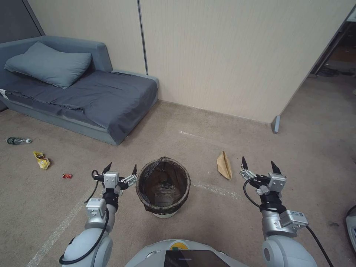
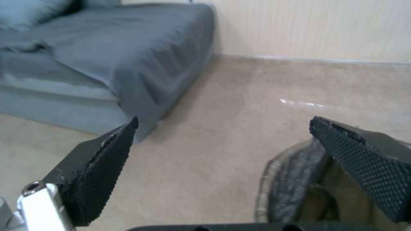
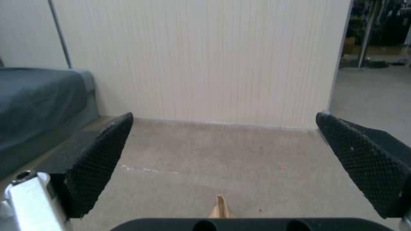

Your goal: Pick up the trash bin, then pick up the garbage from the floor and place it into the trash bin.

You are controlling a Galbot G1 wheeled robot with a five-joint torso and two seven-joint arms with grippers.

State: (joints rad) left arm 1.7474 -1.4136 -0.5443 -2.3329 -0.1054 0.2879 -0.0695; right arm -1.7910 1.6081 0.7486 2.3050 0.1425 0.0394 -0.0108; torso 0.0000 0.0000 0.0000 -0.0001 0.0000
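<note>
Spread wide, the fingers of both grippers hold nothing. Nearest the robot, the left gripper (image 1: 121, 168) hangs just beside the left rim of the trash bin (image 1: 163, 189), its inner fingertip (image 1: 134, 169) close to the bag folded over that rim; the left wrist view shows the bin's dark liner (image 2: 287, 183) below one of the pads (image 2: 364, 166). The bin stands upright on the carpet (image 1: 207, 207), straight ahead of the robot. The right gripper (image 1: 259, 165) hovers to the bin's right, well apart from it, near the tan paper bag (image 1: 224, 165), whose tip shows in the right wrist view (image 3: 220, 207). Farther left lie a tiny red wrapper (image 1: 66, 175), a yellow snack wrapper (image 1: 42, 160) and a small green bottle (image 1: 16, 140), the last near the front of the grey sofa bed (image 1: 100, 100). Beyond stands a pale wall (image 1: 230, 55).
</note>
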